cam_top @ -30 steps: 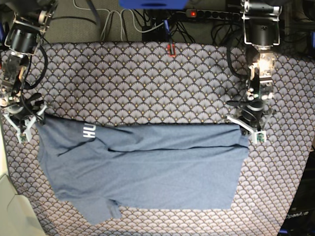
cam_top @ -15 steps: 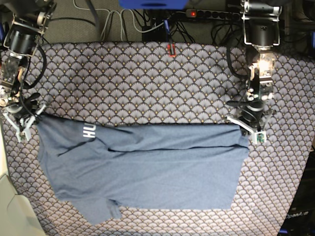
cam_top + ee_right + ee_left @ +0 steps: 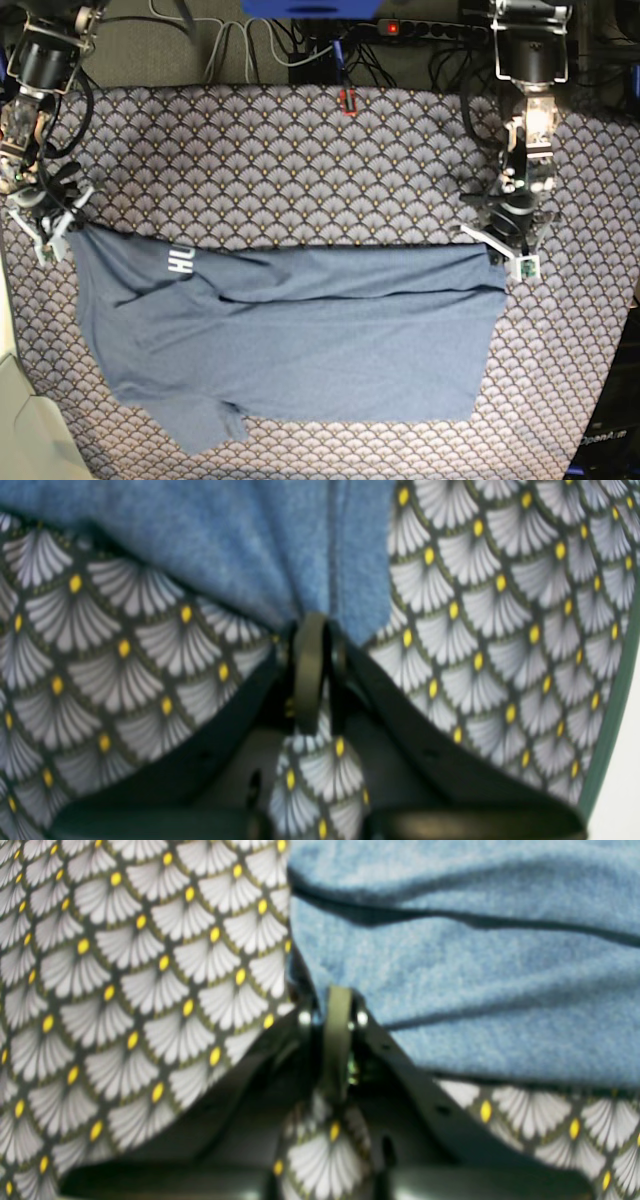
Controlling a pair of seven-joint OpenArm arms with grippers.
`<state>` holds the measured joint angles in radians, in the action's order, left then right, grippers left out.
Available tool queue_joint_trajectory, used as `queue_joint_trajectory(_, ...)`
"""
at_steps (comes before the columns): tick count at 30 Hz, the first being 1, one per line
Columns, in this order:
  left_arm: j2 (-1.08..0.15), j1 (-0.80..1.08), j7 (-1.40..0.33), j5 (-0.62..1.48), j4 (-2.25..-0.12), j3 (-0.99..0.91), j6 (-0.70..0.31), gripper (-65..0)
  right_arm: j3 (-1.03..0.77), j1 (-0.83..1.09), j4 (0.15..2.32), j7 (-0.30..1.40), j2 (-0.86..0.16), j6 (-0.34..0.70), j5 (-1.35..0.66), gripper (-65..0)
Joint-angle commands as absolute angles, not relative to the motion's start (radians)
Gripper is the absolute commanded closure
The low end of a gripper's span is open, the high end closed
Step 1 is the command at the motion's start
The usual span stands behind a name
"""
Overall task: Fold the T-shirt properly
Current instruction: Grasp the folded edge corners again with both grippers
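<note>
Where the T-shirt [image 3: 290,340] lies spread across the near half of the fan-patterned tablecloth [image 3: 300,160], its far edge runs almost straight between the two claws. The left gripper [image 3: 508,255] is pinched tight on the corner at the base view's right; the right gripper [image 3: 52,232] is closed on the opposite corner, beside the white lettering [image 3: 180,262]. Beyond that edge the cloth lies bare up to the cables [image 3: 250,40].
</note>
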<state>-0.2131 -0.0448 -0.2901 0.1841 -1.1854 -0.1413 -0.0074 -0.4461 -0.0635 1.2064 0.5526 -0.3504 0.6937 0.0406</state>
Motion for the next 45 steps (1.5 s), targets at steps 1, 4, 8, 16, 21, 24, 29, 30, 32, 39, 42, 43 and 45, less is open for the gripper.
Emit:
queue_joint_trajectory(1,-0.226,-0.050,-0.268,0.183,-1.224,-0.147,-0.004,-0.3,-0.466,-0.050,1.253,0.561,-0.369,0.698,0.048,0.0)
queue_joint_trajectory(4,-0.226,-0.021,-0.269,0.182,-1.271,-0.147,-0.004,-0.3,-0.470,0.008,1.342,0.562,-0.360,0.698,0.045,0.0)
queue_joint_trajectory(8,-0.226,-0.010,-0.355,0.182,-1.323,-0.148,-0.004,-0.3,-0.470,0.087,1.461,0.572,-0.344,0.698,0.019,0.0)
queue_joint_trajectory(16,-0.274,0.064,-0.429,0.183,-1.463,-0.150,-0.004,-0.3,-0.507,0.219,1.603,0.565,-0.314,0.698,-0.007,0.0)
queue_joint_trajectory(21,-0.303,0.114,-0.430,0.191,-1.491,-0.154,-0.004,-0.3,-0.538,0.268,1.621,0.565,-0.317,0.698,-0.071,0.0)
queue_joint_trajectory(24,-0.298,0.143,-0.430,0.191,-1.497,-0.223,-0.005,-0.3,-0.561,0.278,1.621,0.564,-0.317,0.698,-0.084,0.0)
queue_joint_trajectory(29,-0.303,0.163,-0.430,0.191,-1.498,-0.268,-0.005,-0.3,-0.582,0.305,1.623,0.561,-0.315,0.698,-0.085,0.0)
queue_joint_trajectory(30,-0.303,0.174,-0.430,0.186,-1.498,-0.269,-0.005,-0.3,-0.582,0.308,1.623,0.561,-0.315,0.698,-0.085,0.0)
queue_joint_trajectory(32,-0.320,0.193,-0.430,0.188,-1.503,-0.269,-0.005,-0.3,-0.582,0.311,1.623,0.561,-0.314,0.698,-0.085,0.0)
queue_joint_trajectory(39,-0.323,0.229,-0.429,0.185,-1.504,-0.268,-0.005,-0.3,-0.579,0.354,1.635,0.561,-0.309,0.698,-0.087,0.0)
queue_joint_trajectory(42,-0.320,0.236,-0.426,0.185,-1.504,-0.268,-0.005,-0.3,-0.581,0.355,1.652,0.561,-0.297,0.698,-0.087,0.0)
queue_joint_trajectory(43,-0.320,0.236,-0.426,0.185,-1.504,-0.268,-0.005,-0.3,-0.581,0.355,1.664,0.565,-0.295,0.698,-0.087,0.0)
queue_joint_trajectory(45,-0.317,0.234,-0.427,0.185,-1.504,-0.268,-0.005,-0.3,-0.582,0.358,1.695,0.573,-0.292,0.698,-0.087,0.0)
